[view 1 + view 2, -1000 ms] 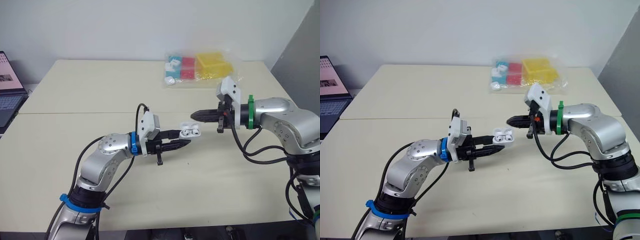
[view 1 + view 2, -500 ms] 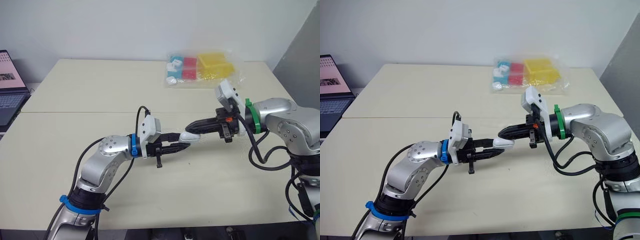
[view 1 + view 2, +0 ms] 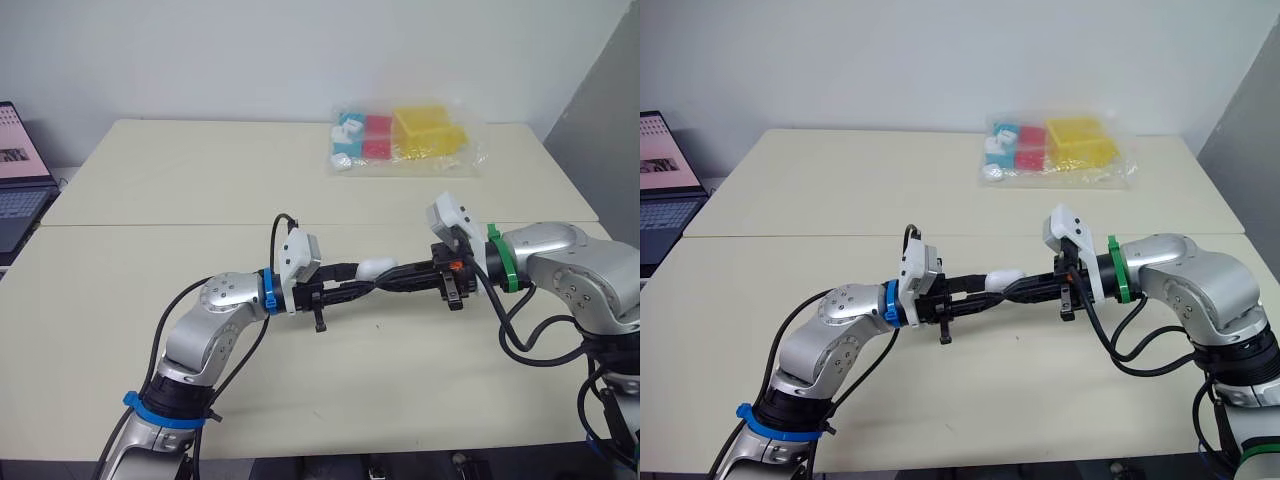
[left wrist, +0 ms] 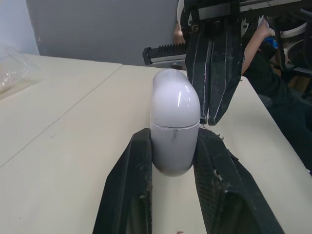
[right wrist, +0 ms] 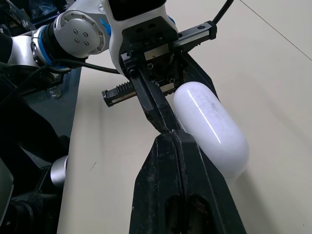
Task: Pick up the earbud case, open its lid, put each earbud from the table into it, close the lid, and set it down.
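At the far left edge we see a laptop [image 3: 14,185] open beside the table [image 3: 180,190]. Moving right, our left gripper [image 3: 366,286] reaches toward the middle of the table with its two black fingers [image 4: 130,187] clamped on the white earbud case [image 3: 376,268]. In the left wrist view the case [image 4: 174,127] stands upright between those fingers, its lower half squeezed from both sides and its rounded top rising above the fingertips. A thin seam runs round its middle and the lid sits closed. The case is held off the tabletop, not resting on it. Just to its right, our right gripper [image 3: 388,285] points back toward the left one, its fingers [image 5: 181,187] pressed flat together with nothing between them. Their tips lie along the side of the case [image 5: 210,127], right by the left gripper's fingertips; we cannot tell whether they actually touch the shell. Well apart, at the far side of the table, lies a clear plastic bag [image 3: 402,140] of coloured blocks.
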